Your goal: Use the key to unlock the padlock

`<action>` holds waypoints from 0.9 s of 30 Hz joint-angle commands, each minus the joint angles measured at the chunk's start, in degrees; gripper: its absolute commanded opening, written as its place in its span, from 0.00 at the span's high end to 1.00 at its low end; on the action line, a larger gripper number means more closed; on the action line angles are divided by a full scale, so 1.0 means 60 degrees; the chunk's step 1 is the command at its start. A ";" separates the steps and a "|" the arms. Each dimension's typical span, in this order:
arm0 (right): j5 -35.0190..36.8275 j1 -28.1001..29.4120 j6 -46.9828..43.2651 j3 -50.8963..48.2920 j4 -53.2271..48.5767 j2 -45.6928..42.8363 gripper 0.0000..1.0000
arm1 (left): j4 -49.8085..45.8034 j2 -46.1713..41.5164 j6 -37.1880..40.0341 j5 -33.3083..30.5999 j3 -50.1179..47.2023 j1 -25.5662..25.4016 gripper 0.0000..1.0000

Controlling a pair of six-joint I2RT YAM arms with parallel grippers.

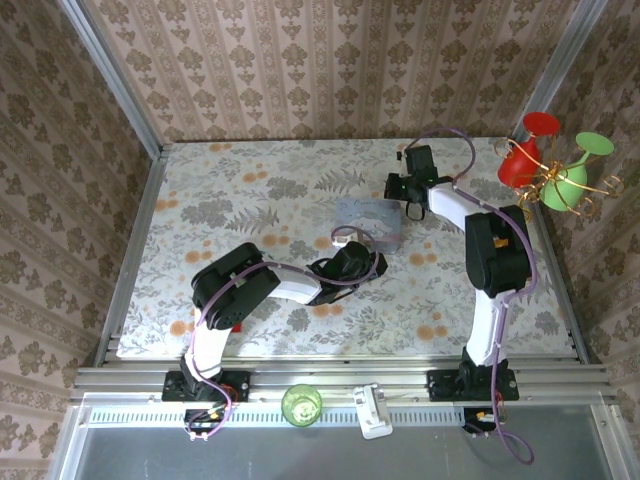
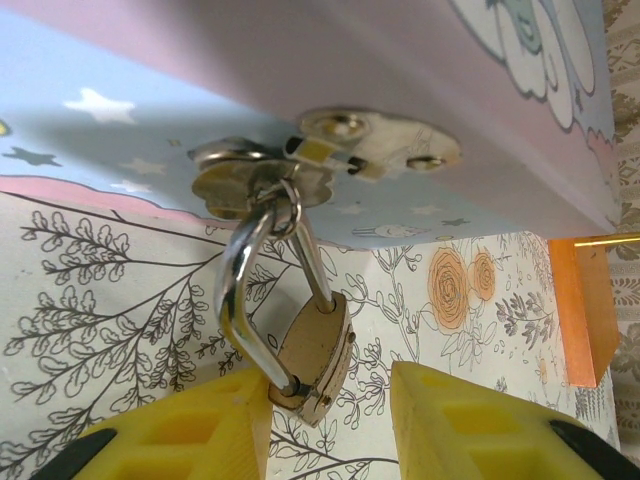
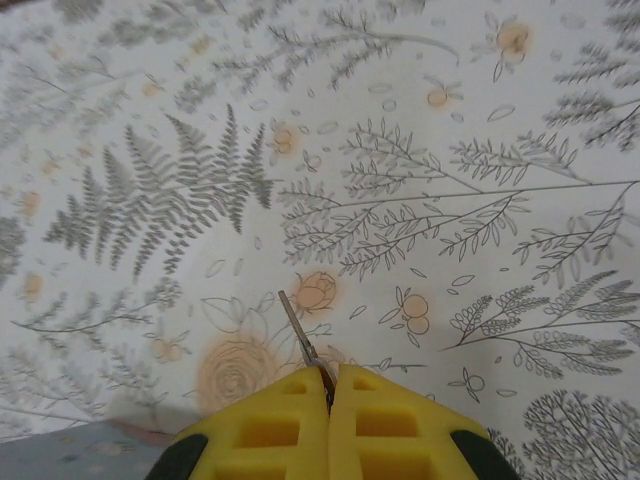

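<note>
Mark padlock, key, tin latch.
padlock (image 2: pixel 318 345): left wrist view, brass body.
key (image 3: pixel 299 332): right wrist view, exposed blade.
tin latch (image 2: pixel 385 140): left wrist view, oval metal plate.

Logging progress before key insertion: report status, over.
Left gripper open, straddling padlock on hasp. Right gripper shut on key, apart from lock. Tin sits between grippers.

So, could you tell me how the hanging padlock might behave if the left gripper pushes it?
The padlock hangs by its thin shackle from the hasp, so it would probably swing or twist. Its smooth metal body looks rigid, perhaps slippery in the left gripper.
</note>
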 commanded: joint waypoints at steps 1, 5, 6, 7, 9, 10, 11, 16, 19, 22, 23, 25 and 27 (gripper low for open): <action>-0.0276 -0.0057 -0.0426 0.0825 -0.1128 0.0493 1.00 | -0.1736 0.0833 -0.0185 0.0245 -0.0433 -0.0132 0.64; -0.0687 -0.0060 -0.0689 0.1313 -0.1788 0.0758 1.00 | -0.1790 0.0895 -0.0187 0.0244 -0.0382 -0.0120 0.64; -0.0830 -0.0055 -0.0755 0.1329 -0.1908 0.0774 1.00 | -0.1833 0.0931 -0.0174 0.0248 -0.0320 -0.0142 0.63; -0.0882 -0.0049 -0.0838 0.1285 -0.2011 0.0760 1.00 | -0.1867 0.0974 -0.0158 0.0259 -0.0261 -0.0163 0.63; -0.1084 -0.0070 -0.0855 0.1038 -0.1937 0.0675 1.00 | -0.1886 0.1103 -0.0157 0.0308 -0.0161 -0.0176 0.63; -0.1168 -0.0070 -0.0834 0.0939 -0.1850 0.0644 1.00 | -0.1851 0.1139 -0.0182 0.0303 -0.0132 -0.0179 0.63; -0.1240 -0.0072 -0.0835 0.0851 -0.1809 0.0628 1.00 | -0.1791 0.1186 -0.0207 0.0296 -0.0120 -0.0177 0.63; -0.1346 -0.0087 -0.0708 0.0698 -0.1719 0.0651 1.00 | -0.1540 0.1458 -0.0405 0.0233 -0.0103 -0.0166 0.63; -0.1403 -0.0099 -0.0642 0.0568 -0.1686 0.0573 1.00 | -0.1560 0.1466 -0.0454 0.0012 -0.0065 -0.0193 0.64; -0.1393 -0.0107 -0.0567 0.0261 -0.1553 0.0388 1.00 | -0.2060 0.1415 -0.0435 -0.0481 0.0191 -0.0356 0.63; -0.1386 -0.0109 -0.0522 0.0162 -0.1507 0.0332 1.00 | -0.2220 0.1469 -0.0464 -0.0626 0.0349 -0.0404 0.62; -0.1464 -0.0118 -0.0438 0.0025 -0.1392 0.0306 1.00 | -0.2781 0.1626 -0.0545 -0.0757 0.0740 -0.0453 0.61; -0.1564 -0.0125 -0.0393 -0.0015 -0.1390 0.0299 1.00 | -0.2742 0.1710 -0.0702 -0.0946 0.0752 -0.0484 0.60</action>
